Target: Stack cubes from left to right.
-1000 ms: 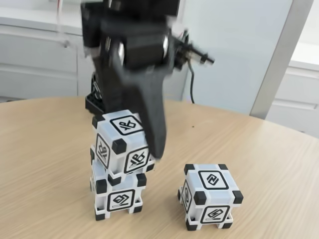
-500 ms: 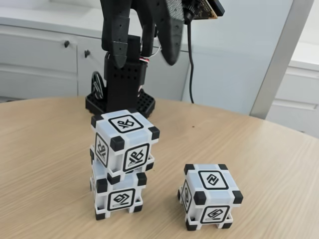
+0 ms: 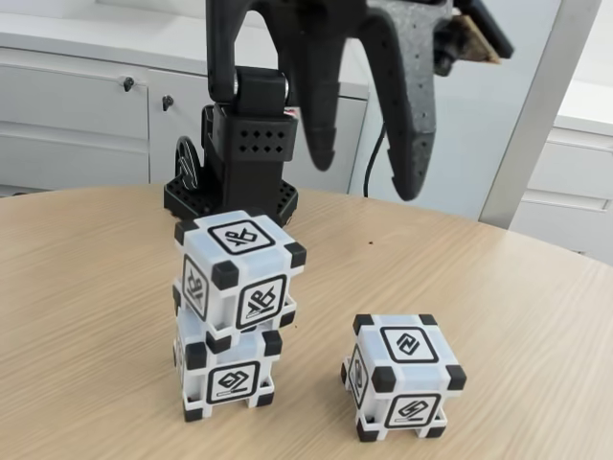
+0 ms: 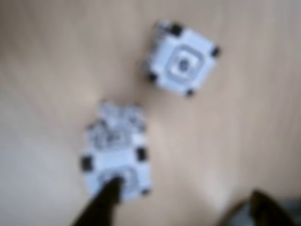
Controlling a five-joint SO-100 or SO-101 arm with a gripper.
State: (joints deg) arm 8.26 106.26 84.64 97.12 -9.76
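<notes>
Two white cubes with black corners stand stacked at the left of the fixed view: the top cube sits slightly twisted on the bottom cube. A single cube rests on the table to their right. My gripper hangs open and holds nothing, well above the table, over the gap between the stack and the single cube. The wrist view is blurred. It looks down on the stack and the single cube, with dark fingertips at the bottom edge.
The arm's black base stands behind the stack on the round wooden table. White cabinets line the wall at the back. Bare tabletop stretches to the left and right of the cubes.
The gripper has let go of the top cube, risen and shifted right, and its jaws have spread wider. The cubes have not moved.
</notes>
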